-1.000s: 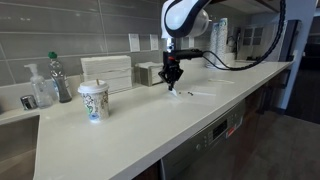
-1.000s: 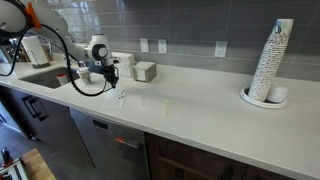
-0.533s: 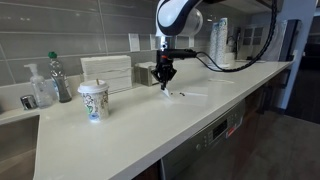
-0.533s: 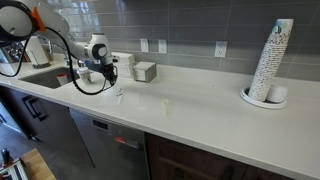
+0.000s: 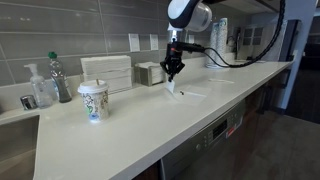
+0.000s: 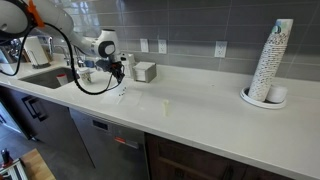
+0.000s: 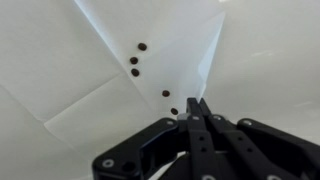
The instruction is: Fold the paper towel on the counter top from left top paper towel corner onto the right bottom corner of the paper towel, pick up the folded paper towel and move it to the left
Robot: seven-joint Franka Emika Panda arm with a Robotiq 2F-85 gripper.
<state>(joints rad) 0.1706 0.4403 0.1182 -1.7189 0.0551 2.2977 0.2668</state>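
The white paper towel (image 5: 182, 93) lies on the pale counter top, also seen in an exterior view (image 6: 122, 91). In the wrist view the paper towel (image 7: 130, 60) is white with a few dark dots and fold creases, and one edge is raised. My gripper (image 7: 196, 106) is shut on a corner of the towel and holds it a little above the counter. The gripper shows in both exterior views (image 5: 174, 72) (image 6: 119, 73), pointing straight down over the towel.
A paper cup (image 5: 93, 101), a napkin dispenser (image 5: 106, 72), bottles (image 5: 60, 78) and a small box (image 5: 149, 73) stand along the wall side. A tall cup stack (image 6: 272, 60) stands far off. A sink (image 6: 40, 76) lies beyond the arm.
My gripper first shifted sideways over the towel, then swung back and rose a little with the towel corner in it. The rest of the towel stays on the counter.
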